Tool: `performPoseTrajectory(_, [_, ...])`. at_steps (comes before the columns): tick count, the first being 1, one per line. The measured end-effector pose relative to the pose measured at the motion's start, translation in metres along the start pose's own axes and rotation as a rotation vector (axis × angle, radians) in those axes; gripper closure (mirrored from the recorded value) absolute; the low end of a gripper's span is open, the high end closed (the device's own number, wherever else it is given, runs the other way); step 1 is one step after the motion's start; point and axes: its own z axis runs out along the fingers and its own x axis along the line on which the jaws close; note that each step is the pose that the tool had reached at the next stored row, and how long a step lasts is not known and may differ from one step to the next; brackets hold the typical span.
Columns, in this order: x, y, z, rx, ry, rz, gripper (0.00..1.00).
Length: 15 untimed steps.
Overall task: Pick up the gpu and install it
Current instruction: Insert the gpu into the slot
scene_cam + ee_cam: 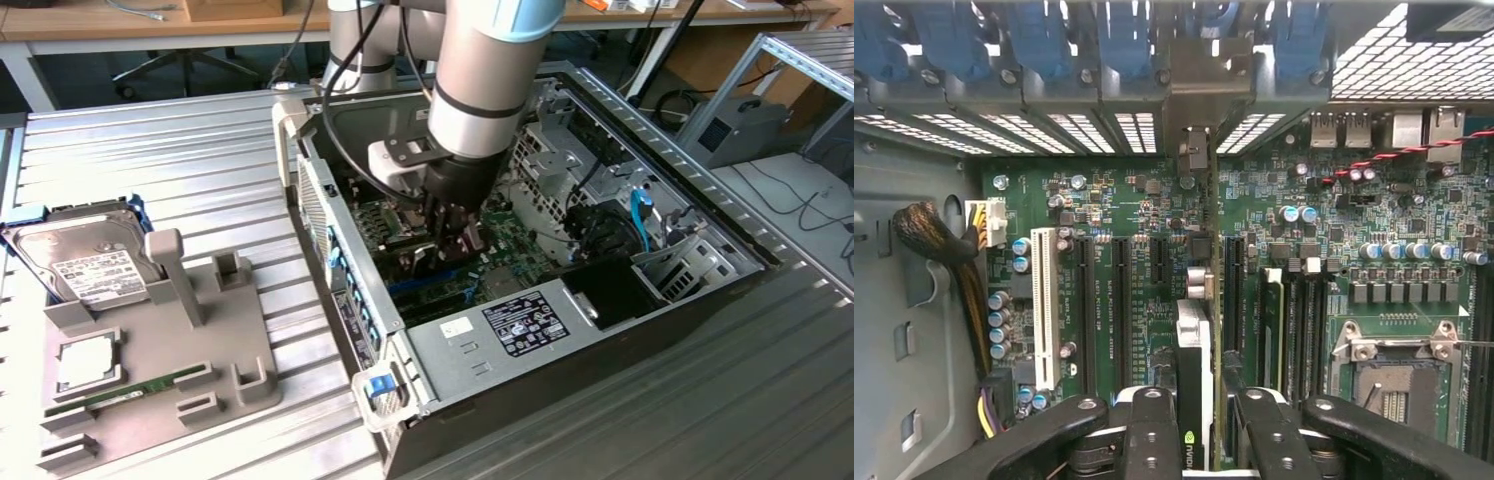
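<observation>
The gpu is inside the computer case, and the gripper holds it. The two fingers press on its flat sides with only the thin card between them. We see the card on its thin edge, standing up from the green board on the case floor. We think it is held this way so its bottom edge can go down into a long slot. Its metal end points at the case wall with the openings, where that end belongs. The card sits between the long dark slots, but we cannot tell if it is all the way in one.

The case lies on its side near the middle of the table, open side up. We guess this lets the arm reach in from above.

We count one arm, one gripper, one gpu and one case. By the table edge on the exterior view's left is one gray holder. It keeps one hard drive, one RAM stick and one square chip in place. On the green board we count one white slot.
</observation>
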Motion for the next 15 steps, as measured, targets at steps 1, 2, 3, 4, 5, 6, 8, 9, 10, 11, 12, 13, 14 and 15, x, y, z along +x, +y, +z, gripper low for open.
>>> performPoseTrajectory(1, [0.0000, 0.0000, 0.0003, 0.0000, 0.0001, 0.000, 0.73])
performPoseTrajectory(2, [0.0000, 0.0000, 0.0005, 0.0000, 0.0002, 0.001, 0.73])
performPoseTrajectory(3, [0.0000, 0.0000, 0.0006, 0.0000, 0.0002, 0.001, 0.73])
performPoseTrajectory(4, [0.0000, 0.0000, 0.0008, 0.0000, 0.0000, 0.001, 0.73])
performPoseTrajectory(5, [0.0000, 0.0000, 0.0008, 0.0001, 0.0000, 0.001, 0.73])
performPoseTrajectory(6, [0.0000, 0.0000, 0.0008, 0.0001, 0.0000, 0.001, 0.73])
performPoseTrajectory(8, [0.0000, 0.0000, 0.0010, 0.0001, -0.0001, 0.001, 0.73])
performPoseTrajectory(9, [0.0000, 0.0000, 0.0014, 0.0001, -0.0001, 0.001, 0.73])
performPoseTrajectory(10, [0.0000, 0.0000, 0.0017, 0.0001, -0.0001, 0.001, 0.73])
performPoseTrajectory(11, [0.0000, 0.0000, 0.0021, 0.0001, 0.0000, 0.002, 0.73])
performPoseTrajectory(12, [0.0000, 0.0000, 0.0021, 0.0001, 0.0000, 0.003, 0.73])
performPoseTrajectory(13, [0.0000, 0.0000, 0.0021, 0.0000, 0.0001, 0.003, 0.73])
performPoseTrajectory(14, [0.0000, 0.0000, 0.0022, 0.0000, 0.0001, 0.003, 0.73])
performPoseTrajectory(15, [0.0000, 0.0000, 0.0022, 0.0000, 0.0001, 0.003, 0.73])
